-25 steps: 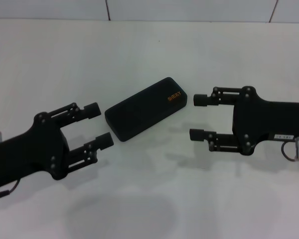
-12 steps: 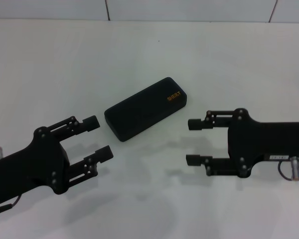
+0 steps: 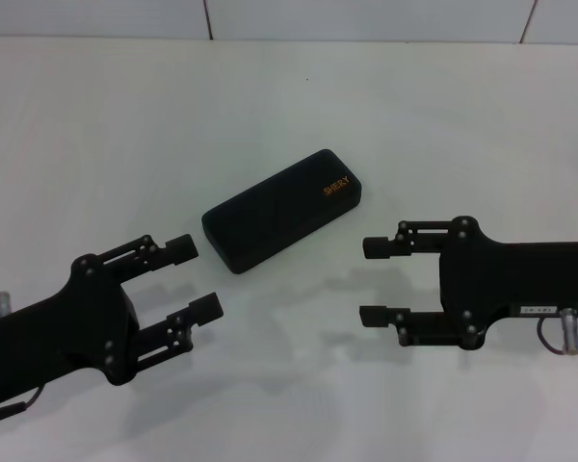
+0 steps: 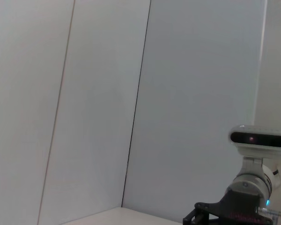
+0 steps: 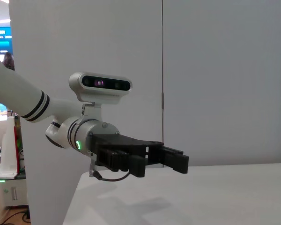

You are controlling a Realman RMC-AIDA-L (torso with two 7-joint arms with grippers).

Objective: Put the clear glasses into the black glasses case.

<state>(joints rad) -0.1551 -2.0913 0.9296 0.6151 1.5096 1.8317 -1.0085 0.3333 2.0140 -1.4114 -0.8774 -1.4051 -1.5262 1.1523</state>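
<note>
The black glasses case (image 3: 281, 210) lies closed on the white table, slanted, with orange lettering near its far right end. The clear glasses are out of view. In the head view my left gripper (image 3: 195, 277) hovers open at the near left, short of the case's left end. My right gripper (image 3: 374, 281) hovers open at the near right, its fingertips pointing left and apart from the case. The right wrist view shows the left arm's gripper (image 5: 171, 158) over the table edge. The left wrist view shows the right arm's wrist camera (image 4: 259, 138) against the wall.
A white table (image 3: 289, 106) spreads around the case, bounded by a pale panelled wall (image 3: 366, 17) at the back. The table edge (image 5: 72, 197) drops off to a room beyond in the right wrist view.
Both grippers have drawn back toward me, away from the case. The right gripper dropped lower in the view; the left slid back and down. The case has not moved.
</note>
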